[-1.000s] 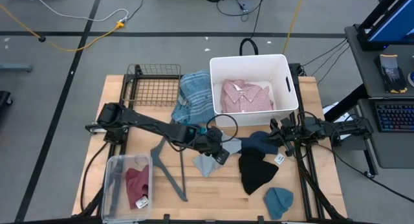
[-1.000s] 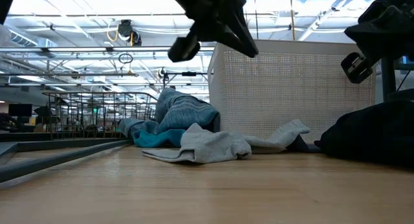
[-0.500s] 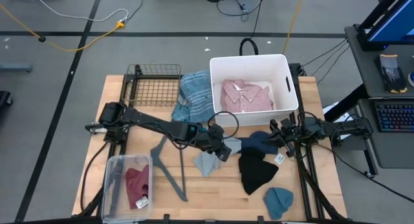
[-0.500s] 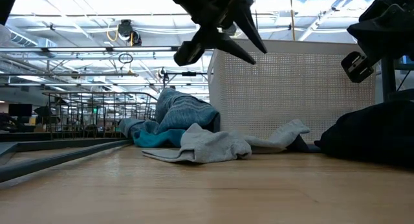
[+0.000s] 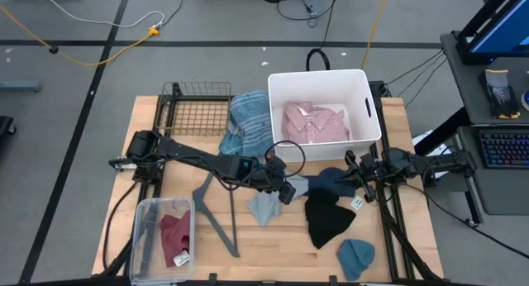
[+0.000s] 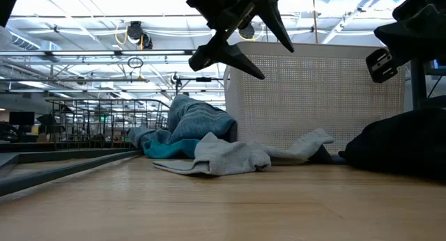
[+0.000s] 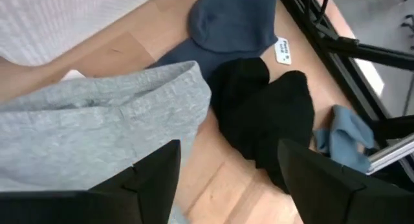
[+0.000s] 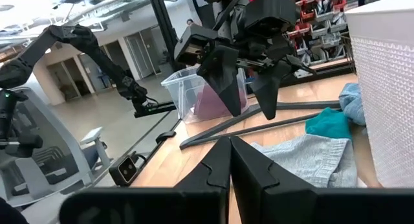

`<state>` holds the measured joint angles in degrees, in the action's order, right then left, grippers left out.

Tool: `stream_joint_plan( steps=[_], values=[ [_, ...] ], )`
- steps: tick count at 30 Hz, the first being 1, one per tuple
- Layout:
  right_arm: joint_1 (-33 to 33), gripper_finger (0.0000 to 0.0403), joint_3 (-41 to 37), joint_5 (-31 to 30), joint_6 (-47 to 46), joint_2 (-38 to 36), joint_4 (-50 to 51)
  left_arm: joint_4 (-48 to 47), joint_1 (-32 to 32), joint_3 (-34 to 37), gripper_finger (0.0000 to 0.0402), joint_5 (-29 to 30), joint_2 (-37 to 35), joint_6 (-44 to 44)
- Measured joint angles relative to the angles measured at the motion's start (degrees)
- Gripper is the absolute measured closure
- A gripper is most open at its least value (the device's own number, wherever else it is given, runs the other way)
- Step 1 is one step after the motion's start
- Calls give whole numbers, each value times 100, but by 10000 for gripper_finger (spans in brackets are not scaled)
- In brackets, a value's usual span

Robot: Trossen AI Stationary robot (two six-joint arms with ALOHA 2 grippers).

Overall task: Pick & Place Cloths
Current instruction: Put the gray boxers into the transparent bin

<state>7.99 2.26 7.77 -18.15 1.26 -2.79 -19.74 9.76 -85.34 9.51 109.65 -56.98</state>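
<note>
1. At the tabletop's front-left corner stands a clear plastic bin (image 5: 157, 228) with a maroon cloth (image 5: 175, 239) already inside. A grey V-shaped hanger bar (image 5: 216, 220) lies just beside it on the bare wood.
2. The left hand (image 5: 285, 189) hangs over the middle of the tabletop, its jaws spread wide and holding nothing. In the low view it is clearly off the wood, well above the fabric.
3. The grey cloth (image 5: 264, 207) lies crumpled directly beneath and slightly toward the front edge from that hand. Its long axis seems to run from the white tub (image 5: 368, 133) toward the front edge. The left arm is plainly the nearer one, so a straight descent looks like the likely next move.
4. The tub sits at the back edge with a pink button shirt (image 5: 316, 123) in it, and a blue-plaid shirt (image 5: 248, 125) is heaped against its left wall.
5. A black beanie (image 5: 326, 218) and a navy piece (image 5: 331, 182) lie right of the grey cloth.
6. The right hand (image 5: 357, 177) waits near the right edge, jaws pressed together and empty.
</note>
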Motion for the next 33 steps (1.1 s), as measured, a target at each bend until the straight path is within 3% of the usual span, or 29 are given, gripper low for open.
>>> stream_joint_plan(
  steps=[7,11,19,33],
  values=[
    [0,399,0,-9,2,1,4,92,4,-9,133,59,306,290],
    [0,399,0,-15,-7,27,33,-42,0,-4,133,-275,625,409],
    [0,399,0,-17,-17,137,50,-969,7,2,133,-491,754,263],
    [-2,399,0,-44,88,326,70,-938,55,-4,133,279,807,280]
  ],
)
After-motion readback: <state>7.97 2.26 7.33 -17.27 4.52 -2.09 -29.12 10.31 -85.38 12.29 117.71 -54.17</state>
